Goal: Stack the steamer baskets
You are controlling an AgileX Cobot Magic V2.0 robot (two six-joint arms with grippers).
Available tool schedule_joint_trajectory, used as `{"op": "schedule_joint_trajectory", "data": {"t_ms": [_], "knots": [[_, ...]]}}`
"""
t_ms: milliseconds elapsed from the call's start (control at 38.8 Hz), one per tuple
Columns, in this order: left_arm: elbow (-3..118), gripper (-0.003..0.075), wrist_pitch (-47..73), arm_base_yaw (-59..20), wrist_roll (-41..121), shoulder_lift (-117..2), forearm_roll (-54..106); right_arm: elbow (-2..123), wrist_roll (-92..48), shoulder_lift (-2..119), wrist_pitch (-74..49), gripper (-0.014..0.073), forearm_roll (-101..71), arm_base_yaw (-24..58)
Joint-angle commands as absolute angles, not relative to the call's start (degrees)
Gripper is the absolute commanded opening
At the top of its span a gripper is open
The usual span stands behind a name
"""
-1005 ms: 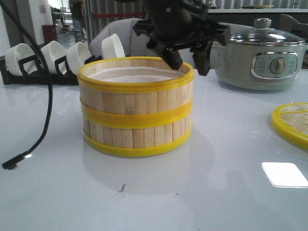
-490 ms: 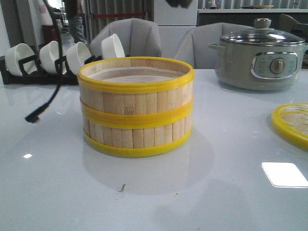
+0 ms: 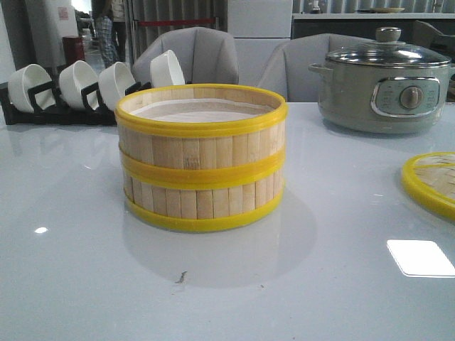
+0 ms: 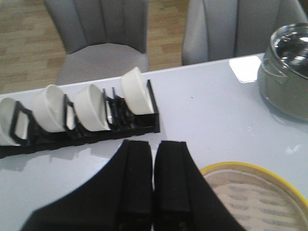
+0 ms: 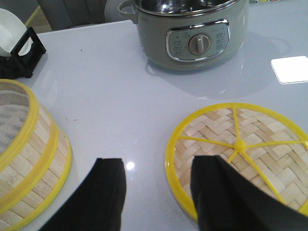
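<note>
front view shows the steamer baskets [image 3: 201, 158] already stacked mid-desk [image 3: 320, 284], both arms clear. left gripper [image 4: 153, 192], jaws together, hangs nearer them; right gripper [image 5: 156, 197], jaws apart, sits over the lid [image 5: 240, 144].

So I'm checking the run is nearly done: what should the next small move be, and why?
Probably finish drawing the left arm back and keep the open right gripper clear of the woven lid. The two steamer baskets already sit stacked and aligned, the top one uncovered, and the lid lies flat on the table just under that gripper. The left gripper is shut and holds nothing.
</note>
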State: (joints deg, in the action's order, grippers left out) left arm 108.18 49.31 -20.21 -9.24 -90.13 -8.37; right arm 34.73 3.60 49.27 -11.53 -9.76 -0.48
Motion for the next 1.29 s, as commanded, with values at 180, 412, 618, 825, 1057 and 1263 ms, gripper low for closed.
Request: {"op": "schedule_joint_trajectory", "data": {"t_ms": [180, 412, 618, 825, 1057, 1263], "knots": [[88.5, 0.0087, 37.7, -14.1, -10.5, -70.3, -8.5, 36.7, 2.9, 49.0, -7.3, 0.0434, -9.6, -0.8], [70.1, 0.0086, 31.2, -13.8, -10.5, -56.0, -8.5, 36.7, 2.9, 49.0, -7.3, 0.0434, -9.6, -0.8], [56.7, 0.0086, 25.3, -13.8, -10.5, -46.1, -8.5, 36.7, 2.9, 49.0, -7.4, 0.0434, -9.6, -0.7], [45.7, 0.0086, 21.6, -13.8, -10.5, -38.6, -8.1, 36.7, 2.9, 49.0, -8.3, 0.0434, -9.6, -0.7], [36.2, 0.0086, 15.9, -13.8, -10.5, -33.8, -6.6, 36.7, 2.9, 49.0, -9.6, 0.0434, -9.6, -0.7], [30.6, 0.0086, 11.9, -13.8, -10.5, -32.2, -6.6, 36.7, 2.9, 49.0, -9.8, 0.0434, -9.6, -0.7]]}}
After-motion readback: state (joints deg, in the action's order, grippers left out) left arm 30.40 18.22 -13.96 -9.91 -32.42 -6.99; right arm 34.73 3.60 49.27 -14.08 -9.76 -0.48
